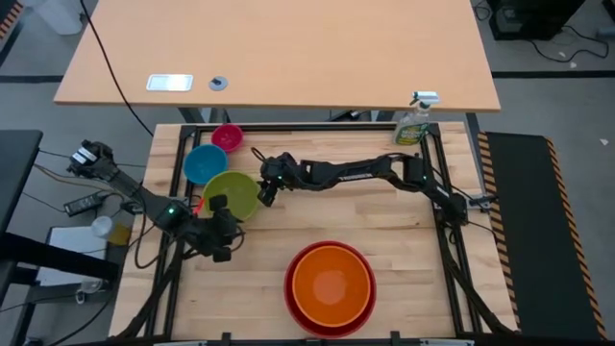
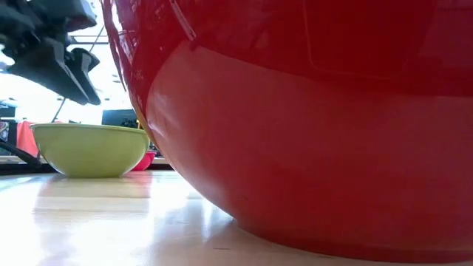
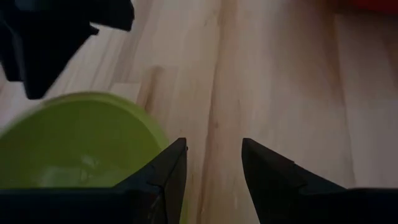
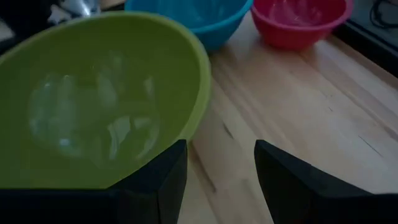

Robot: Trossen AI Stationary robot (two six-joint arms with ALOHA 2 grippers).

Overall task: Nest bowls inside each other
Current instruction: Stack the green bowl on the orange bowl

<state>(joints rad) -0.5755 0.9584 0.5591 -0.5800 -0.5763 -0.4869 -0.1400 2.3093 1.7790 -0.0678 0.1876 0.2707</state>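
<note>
Orange bowl (image 1: 330, 281) is sitting nested inside the red bowl (image 1: 291, 298), lower centre of the high view; only the red rim is showing around it. In the low view the red bowl's wall (image 2: 310, 148) is filling most of the frame.

Lime green bowl (image 1: 231, 194) is standing upright on the wooden table (image 1: 404, 250), left of centre in the high view. Blue bowl (image 1: 205, 163) is lying just beside it toward the upper left, and the pink bowl (image 1: 227, 136) is sitting beyond that, near the table's top edge. All three are standing singly, none inside another. In the right wrist view the blue bowl (image 4: 193, 15) and pink bowl (image 4: 298, 22) are showing behind the green bowl (image 4: 93, 99).

Left gripper (image 1: 218, 203) is hovering at the green bowl's lower rim. In the left wrist view its fingers (image 3: 168, 174) are standing apart, with one at the edge of the green bowl (image 3: 74, 143) and bare table between them; nothing gripped.

Right gripper (image 1: 263, 194) is reaching in from the right, at the green bowl's right rim. In the right wrist view its fingers (image 4: 161, 177) are standing wide, one at the bowl's rim and one over the table, nothing gripped.

Green spray bottle (image 1: 415, 120) is standing at the table's upper right corner.
</note>
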